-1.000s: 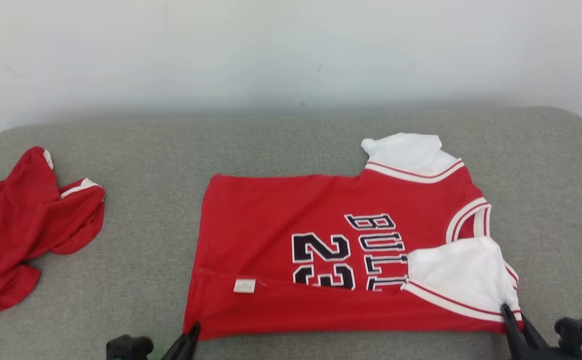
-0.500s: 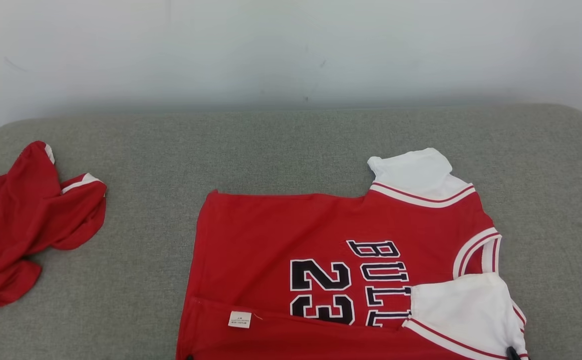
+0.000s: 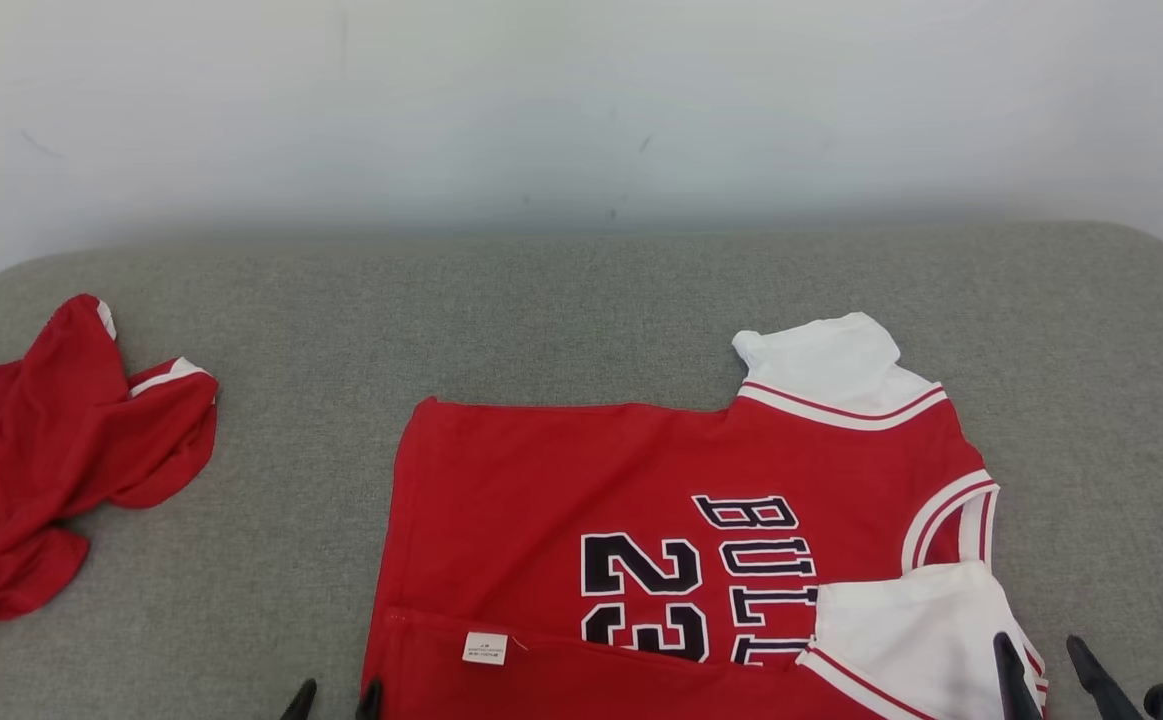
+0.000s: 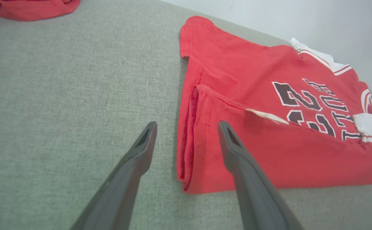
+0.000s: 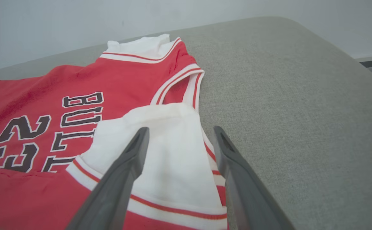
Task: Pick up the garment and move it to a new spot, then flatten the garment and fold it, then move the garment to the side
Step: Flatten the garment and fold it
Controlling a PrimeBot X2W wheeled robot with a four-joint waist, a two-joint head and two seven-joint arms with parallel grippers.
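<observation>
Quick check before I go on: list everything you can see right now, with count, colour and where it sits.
jersey: one, red and white with black lettering, lying mostly flat on the near right of the surface, near edge folded over
label: one, white, on that folded edge
second garment: one, red with white trim, crumpled at the surface's left edge
padded surface: one, grey, under both garments
wall: one, white, behind the surface
left gripper: one, dark fingers, open, at the jersey's near left corner
right gripper: one, dark fingers, open, over the near sleeve
</observation>
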